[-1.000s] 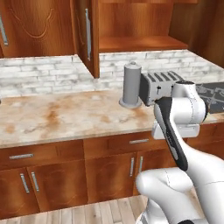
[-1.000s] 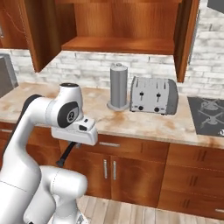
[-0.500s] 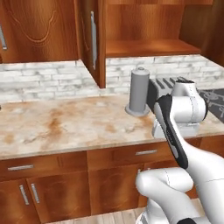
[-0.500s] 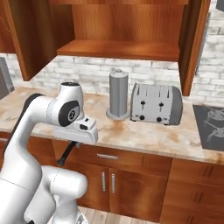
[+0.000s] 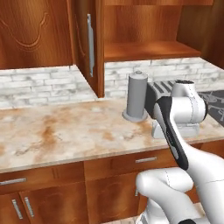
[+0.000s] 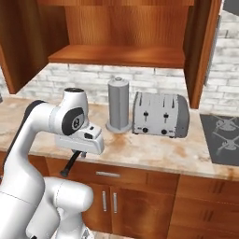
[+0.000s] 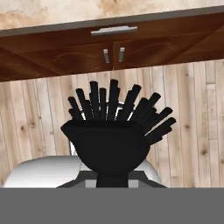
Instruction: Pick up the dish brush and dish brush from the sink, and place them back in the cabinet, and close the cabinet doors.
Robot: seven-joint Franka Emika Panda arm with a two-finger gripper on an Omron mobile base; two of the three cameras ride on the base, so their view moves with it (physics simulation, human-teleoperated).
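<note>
Hand view: the black dish brush (image 7: pixel 114 131) stands directly ahead of the camera, its stubby body rising from the bottom of the view and its bristles fanning upward; the jaws are clamped on it, their tips hidden behind it. Beyond the brush lie a pale plank floor (image 7: pixel 192 113), the lower cupboards (image 7: pixel 65 52) with short silver handles, and the marbled edge of the surface (image 7: pixel 52 11).

Right base view: the arm bends low in front of the surface (image 6: pixel 154 149), and the gripper (image 6: pixel 75 156) points downward below the surface edge, in front of the lower cupboards. The dark dish brush (image 6: pixel 69 167) hangs slantwise from it, held clear of the drawer front. On the surface stand a grey cylindrical canister (image 6: pixel 119 105) and, just beside it, a silver toaster (image 6: pixel 161 114); a dark cooktop (image 6: pixel 221 135) lies at the right.

Left base view: the cabinet (image 5: pixel 148 50) is open above the surface (image 5: pixel 65 131), with its wooden shelf bare. One of the cabinet doors (image 5: pixel 89 43) stands swung outward, its long silver bar handle facing the camera. The canister (image 5: pixel 136 96) stands below the shelf, just left of the arm.
</note>
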